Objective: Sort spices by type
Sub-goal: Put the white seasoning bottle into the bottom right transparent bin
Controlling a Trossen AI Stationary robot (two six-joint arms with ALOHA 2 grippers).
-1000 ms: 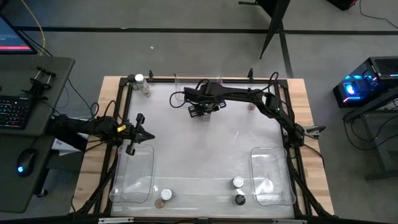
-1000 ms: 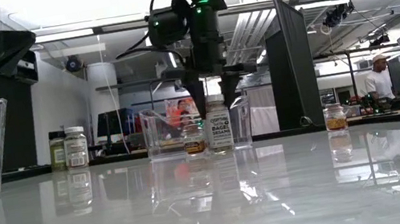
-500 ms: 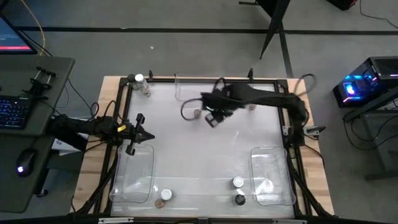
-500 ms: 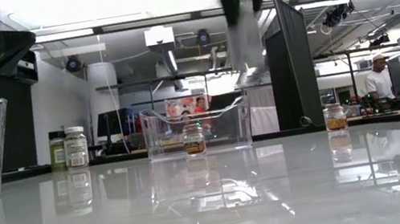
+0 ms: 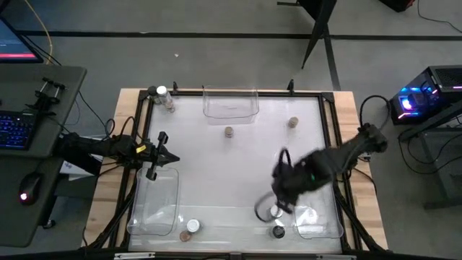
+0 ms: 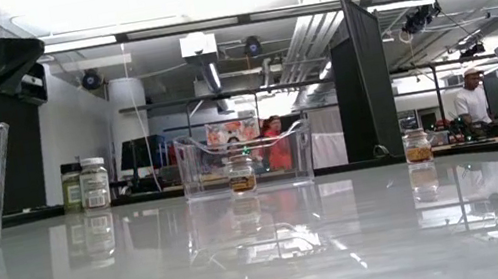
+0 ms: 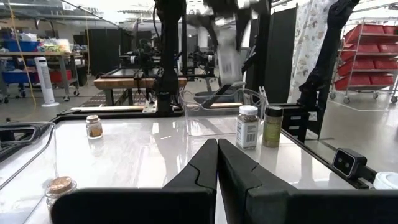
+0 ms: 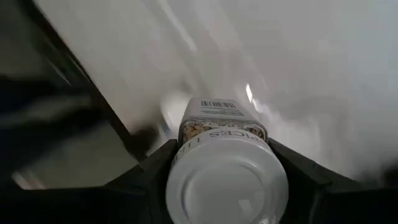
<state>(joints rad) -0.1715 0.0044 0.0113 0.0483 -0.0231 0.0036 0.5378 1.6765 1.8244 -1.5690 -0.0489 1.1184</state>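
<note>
Your right gripper (image 8: 227, 186) has its jaws clamped on a white-lidded jar (image 8: 225, 180), one jaw on each side of the lid. The jar's long axis runs straight out along the gripper, label end away from the wrist. In the high view the right gripper (image 5: 283, 189) is over the near-right part of the tabletop (image 5: 231, 166), blurred.

The relation to watch: the near-right bin (image 5: 315, 204) lies just to the right of the jaws, and two jars stand on the tabletop right below and beside them, a white-lidded one (image 5: 276, 211) and a dark-lidded one (image 5: 278, 232). I judge the carried jar belongs with that white lid or in that bin; either way the drop spot is close, so the move is short and the risk is knocking the two standing jars.

The left gripper (image 5: 160, 153) waits at the left edge, above the near-left bin (image 5: 155, 204), jaws clenched on nothing, well apart from the work. The right arm is the nearer one.

Count, high view:
- Jars: one in the jaws; two near right; a brown-lidded one (image 5: 193, 226) and one more beside it (image 5: 184, 236) near left; two at the far-left corner (image 5: 164, 97); one brown-lidded (image 5: 229, 132) before the far bin (image 5: 231, 105); one brown-lidded (image 5: 293, 123) far right. Nine in all.
- Bins: three. Something pale shows inside the near-right bin; you can't tell what.
</note>
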